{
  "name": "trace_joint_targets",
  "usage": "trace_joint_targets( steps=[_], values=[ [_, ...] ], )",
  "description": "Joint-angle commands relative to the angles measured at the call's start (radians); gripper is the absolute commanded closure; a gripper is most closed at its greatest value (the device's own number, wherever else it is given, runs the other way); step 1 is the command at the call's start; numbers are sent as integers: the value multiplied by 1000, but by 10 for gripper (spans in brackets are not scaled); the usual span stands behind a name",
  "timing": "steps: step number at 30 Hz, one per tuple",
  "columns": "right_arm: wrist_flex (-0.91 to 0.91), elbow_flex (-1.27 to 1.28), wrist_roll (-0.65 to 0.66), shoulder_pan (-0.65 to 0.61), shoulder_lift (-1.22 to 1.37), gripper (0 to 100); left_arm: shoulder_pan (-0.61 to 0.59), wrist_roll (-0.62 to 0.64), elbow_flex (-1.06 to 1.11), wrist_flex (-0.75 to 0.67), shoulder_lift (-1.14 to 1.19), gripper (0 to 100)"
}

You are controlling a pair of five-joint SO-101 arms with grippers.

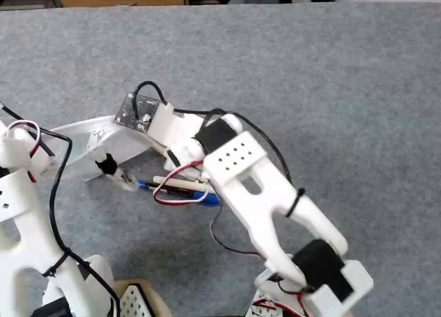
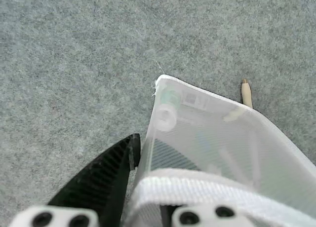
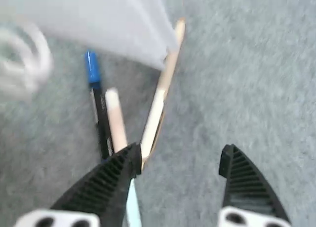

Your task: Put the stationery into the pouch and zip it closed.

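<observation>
Right gripper jaws wide apart, nothing held, above cream pen, blue-capped pen and wooden stick lying together on grey table just beside pouch. Left gripper clamped on edge of mesh pouch, white-capped tube inside. Pen print too blurred to read
</observation>
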Motion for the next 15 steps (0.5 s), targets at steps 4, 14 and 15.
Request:
trace_joint_targets(
  steps=[4,14,15],
  values=[
    [12,-182,-37,-14,246,734,-28,-2,-21,3,-120,972],
    [215,-553,-86,-52,625,734,-104,0,-16,2,-121,972],
    [230,-568,-86,-66,645,734,-104,0,-16,2,-121,972]
  ],
)
